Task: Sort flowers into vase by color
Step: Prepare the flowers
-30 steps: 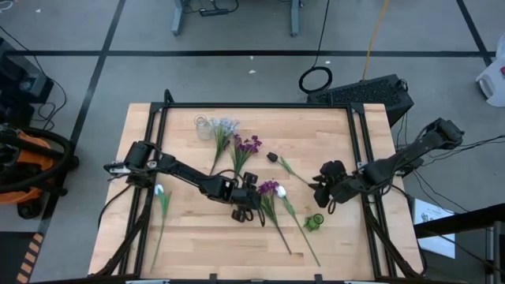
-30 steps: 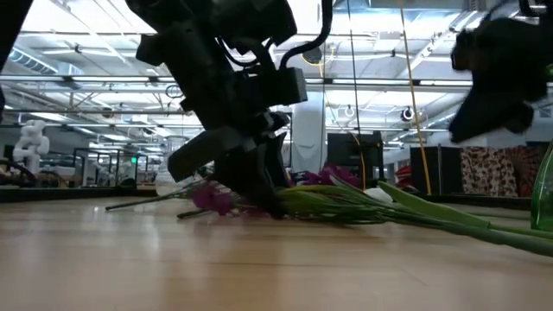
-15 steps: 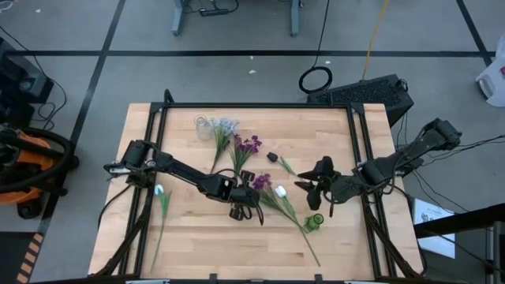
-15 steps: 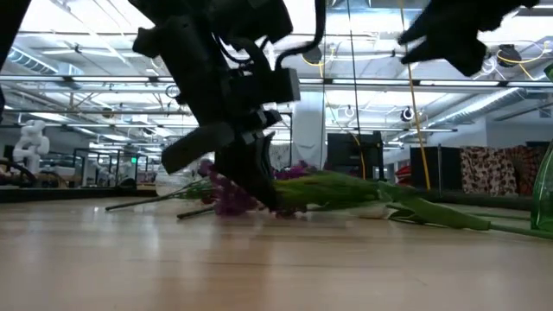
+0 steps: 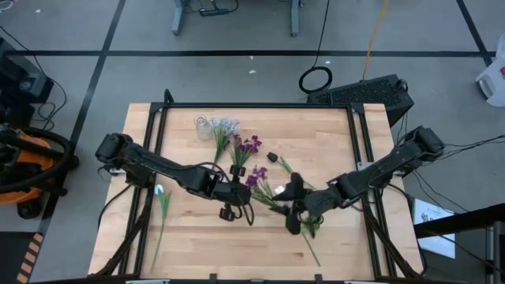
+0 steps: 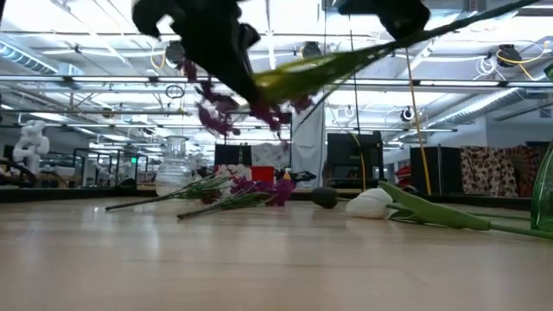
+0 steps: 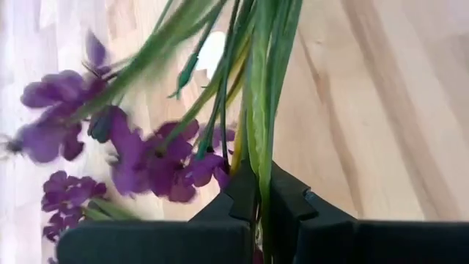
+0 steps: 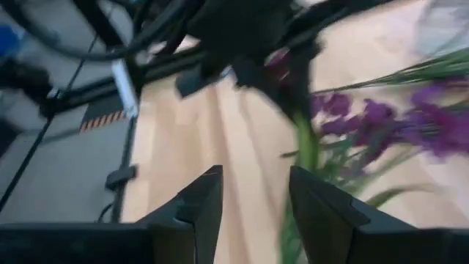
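On the table's left edge a white-budded flower [image 5: 160, 192] lies alone; up by the clear vase [image 5: 202, 126] lie a pale grey-blue stem [image 5: 223, 130] and a purple stem [image 5: 247, 147]. At mid-table the left gripper [image 5: 237, 192] is clamped on the green stalks of a purple flower [image 6: 238, 108], lifted clear of the wood; just to its right the right gripper [image 5: 293, 207] hovers with fingers [image 8: 201, 202] parted, holding nothing, near a white bud [image 6: 370, 203] lying on the table.
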